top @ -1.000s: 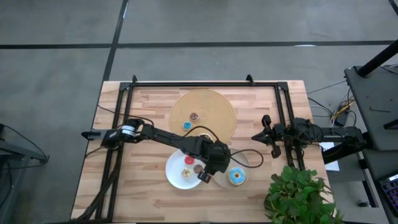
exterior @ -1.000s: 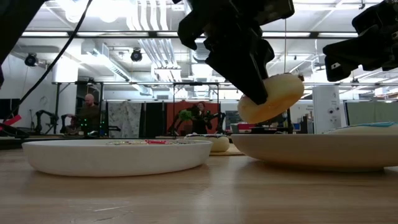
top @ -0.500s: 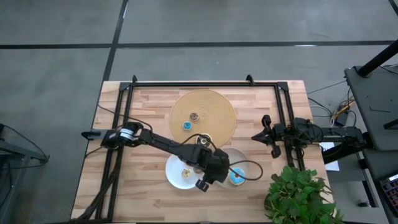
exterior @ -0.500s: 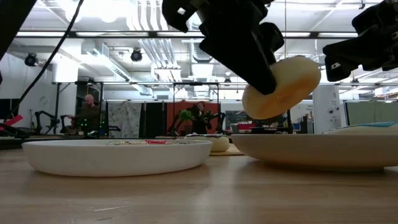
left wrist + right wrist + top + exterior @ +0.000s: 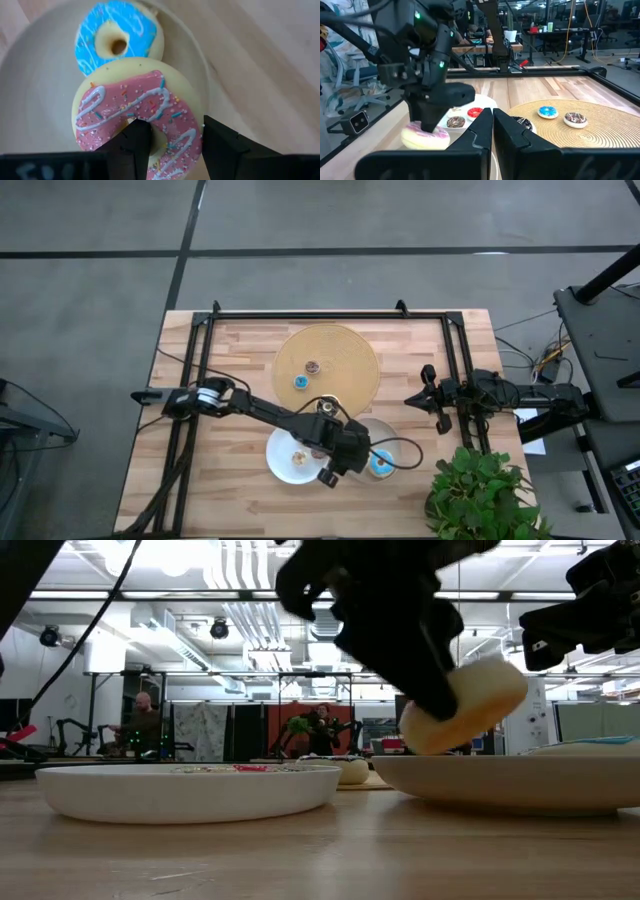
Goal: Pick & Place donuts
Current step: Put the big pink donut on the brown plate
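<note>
Light wooden table (image 5: 230,490) with round woven placemat (image 5: 345,352), two white plates (image 5: 283,467) (image 5: 392,442), potted plant (image 5: 475,490).

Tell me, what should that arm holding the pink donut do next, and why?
Probably lower it a little more, then let go. The left gripper holds the pink donut just above the right-hand white plate, beside the light blue donut already lying there. The low view shows it not yet resting on the plate.

Pink donut (image 5: 137,120) held tilted above plated blue donut (image 5: 119,36)
</note>
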You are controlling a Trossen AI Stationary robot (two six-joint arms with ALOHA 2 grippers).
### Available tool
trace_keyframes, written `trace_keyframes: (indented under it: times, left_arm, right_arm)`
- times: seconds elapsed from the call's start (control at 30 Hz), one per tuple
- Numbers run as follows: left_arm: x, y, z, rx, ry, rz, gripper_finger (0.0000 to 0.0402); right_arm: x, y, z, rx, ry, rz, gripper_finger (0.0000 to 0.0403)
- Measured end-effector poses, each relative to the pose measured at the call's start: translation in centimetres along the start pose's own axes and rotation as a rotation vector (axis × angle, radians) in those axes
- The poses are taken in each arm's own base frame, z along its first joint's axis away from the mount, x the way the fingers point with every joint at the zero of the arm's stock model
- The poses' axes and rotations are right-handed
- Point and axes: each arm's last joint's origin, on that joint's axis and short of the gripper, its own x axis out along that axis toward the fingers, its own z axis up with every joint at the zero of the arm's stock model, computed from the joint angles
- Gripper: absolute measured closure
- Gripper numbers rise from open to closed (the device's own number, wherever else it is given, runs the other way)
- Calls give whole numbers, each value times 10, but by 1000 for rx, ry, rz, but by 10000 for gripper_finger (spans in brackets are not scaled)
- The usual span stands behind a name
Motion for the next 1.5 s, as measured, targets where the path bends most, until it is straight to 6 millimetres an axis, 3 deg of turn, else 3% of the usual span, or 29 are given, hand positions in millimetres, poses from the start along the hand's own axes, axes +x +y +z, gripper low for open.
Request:
trace_keyframes:
  times: [0.33,1.0,1.3,1.5]
  left_arm:
    - [12,5,-11,-19,67,-14,273]
    - [-28,22,21,-30,6,18,273]
    - [-27,22,19,-31,20,15,273]
    - [-9,22,15,-36,85,-6,273]
  right_arm:
    - [0,0,0,4,0,0,394]
    - [0,0,0,4,0,0,394]
    - [0,0,0,3,0,0,394]
    - [0,0,0,4,0,0,394]
